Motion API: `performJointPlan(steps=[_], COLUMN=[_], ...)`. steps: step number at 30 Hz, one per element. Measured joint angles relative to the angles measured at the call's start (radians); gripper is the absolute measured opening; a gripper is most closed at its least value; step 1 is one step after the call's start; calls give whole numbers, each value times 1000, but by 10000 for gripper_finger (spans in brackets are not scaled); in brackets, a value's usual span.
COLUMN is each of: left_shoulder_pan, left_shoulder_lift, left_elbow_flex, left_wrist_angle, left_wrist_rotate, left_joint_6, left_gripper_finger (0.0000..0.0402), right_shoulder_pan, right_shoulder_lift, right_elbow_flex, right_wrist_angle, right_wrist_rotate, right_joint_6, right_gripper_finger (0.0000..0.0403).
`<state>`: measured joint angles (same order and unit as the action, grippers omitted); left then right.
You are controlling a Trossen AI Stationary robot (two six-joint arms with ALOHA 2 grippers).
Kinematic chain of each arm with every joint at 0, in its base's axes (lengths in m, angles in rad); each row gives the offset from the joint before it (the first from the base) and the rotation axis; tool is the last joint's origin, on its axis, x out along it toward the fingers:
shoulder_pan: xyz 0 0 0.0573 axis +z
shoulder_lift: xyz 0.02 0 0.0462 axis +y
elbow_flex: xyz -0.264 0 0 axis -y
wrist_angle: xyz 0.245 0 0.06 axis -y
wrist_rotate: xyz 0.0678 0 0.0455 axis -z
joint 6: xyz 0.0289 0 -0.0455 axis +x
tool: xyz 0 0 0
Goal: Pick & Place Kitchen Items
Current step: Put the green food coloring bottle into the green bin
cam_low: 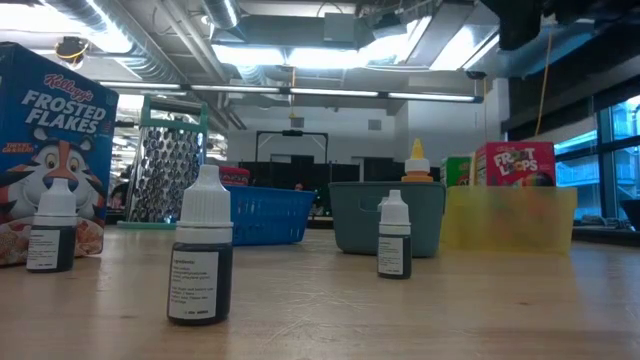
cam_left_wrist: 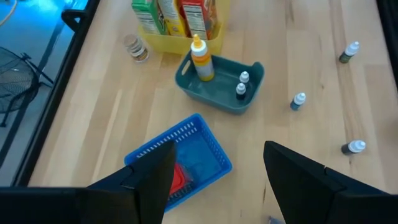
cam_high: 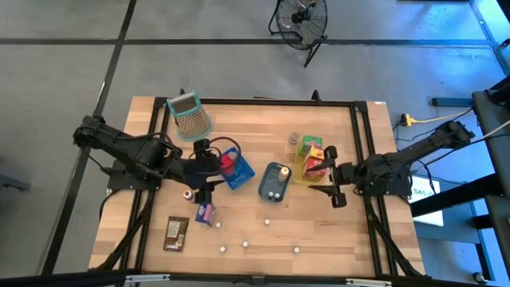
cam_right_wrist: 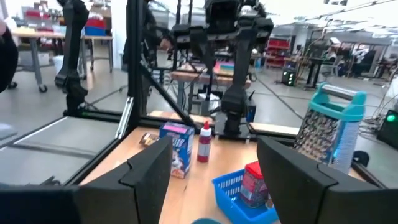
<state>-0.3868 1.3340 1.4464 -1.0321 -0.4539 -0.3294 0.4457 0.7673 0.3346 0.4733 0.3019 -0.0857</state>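
My left gripper is open and hovers at the near-left end of the blue basket, which holds a red-lidded jar. My right gripper is open beside the yellow tray, which holds upright boxes. A teal tray carries a yellow-capped bottle and two small dropper bottles. Several more dropper bottles stand on the table's near half. A Frosted Flakes box and a brown packet sit near the left front.
A teal-handled grater stands at the far-left part of the table. A small round jar stands beyond the yellow tray. A black frame runs along the table's edges. Bare wood shows at the far middle.
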Motion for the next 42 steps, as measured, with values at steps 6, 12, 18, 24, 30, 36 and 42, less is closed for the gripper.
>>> performJointPlan(steps=[6, 12, 18, 24, 30, 36, 42], left_shoulder_pan=[-47, -74, -76, -77, -77, -77, -77], left_shoulder_lift=[8, 8, 7, 7, 7, 7, 7], left_elbow_flex=[-64, -134, -163, -164, -164, -164, -164], left_wrist_angle=[42, 98, 143, 147, 147, 147, 150], left_wrist_rotate=[0, -1, 3, 6, 4, 0, 0], left_joint_6=[1, 18, 51, 63, 63, 76, 81], left_gripper_finger=[239, 239, 239, 239, 239, 239, 239], right_shoulder_pan=[48, 99, 151, 212, 239, 243, 243], right_shoulder_lift=[95, 210, 297, 376, 484, 595, 678], right_elbow_flex=[19, 19, 61, 292, 608, 788, 841], right_wrist_angle=[71, 163, 173, -110, -636, -880, -928], right_wrist_rotate=[-1, -69, -72, -68, -4, 7, -61], right_joint_6=[-1, -58, 21, 26, 203, 392, 471], right_gripper_finger=[238, 238, 238, 238, 238, 238, 238])
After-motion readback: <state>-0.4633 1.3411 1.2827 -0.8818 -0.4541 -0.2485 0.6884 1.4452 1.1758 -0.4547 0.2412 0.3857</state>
